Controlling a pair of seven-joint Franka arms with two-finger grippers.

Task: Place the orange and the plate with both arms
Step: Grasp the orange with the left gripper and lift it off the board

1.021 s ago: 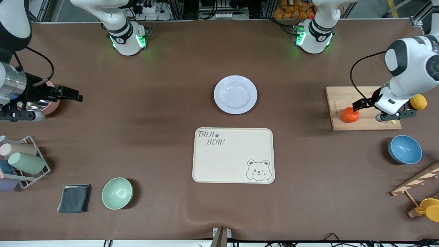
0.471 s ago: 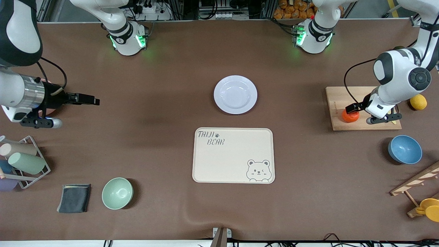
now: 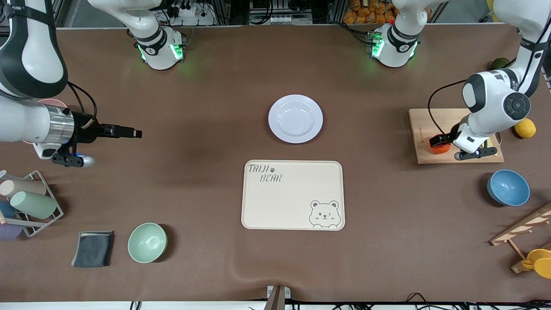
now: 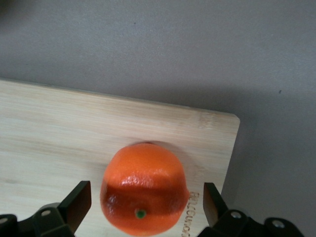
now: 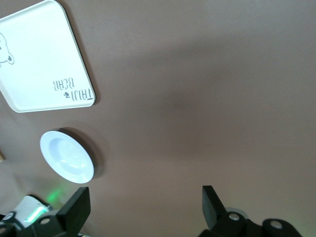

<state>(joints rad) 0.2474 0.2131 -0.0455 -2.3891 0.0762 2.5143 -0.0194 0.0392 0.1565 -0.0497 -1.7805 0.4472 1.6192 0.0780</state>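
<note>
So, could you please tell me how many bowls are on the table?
2: a green bowl beside the dark cloth toward the right arm's end, and a blue bowl near the wooden board toward the left arm's end. Others may be hidden.

I'm working in a robotics lab: my arm bases (image 3: 160,49) sit bolted along a brown-covered table (image 3: 215,107), with aluminium framing (image 3: 523,26) and cabling (image 3: 275,17) at its edge.
</note>
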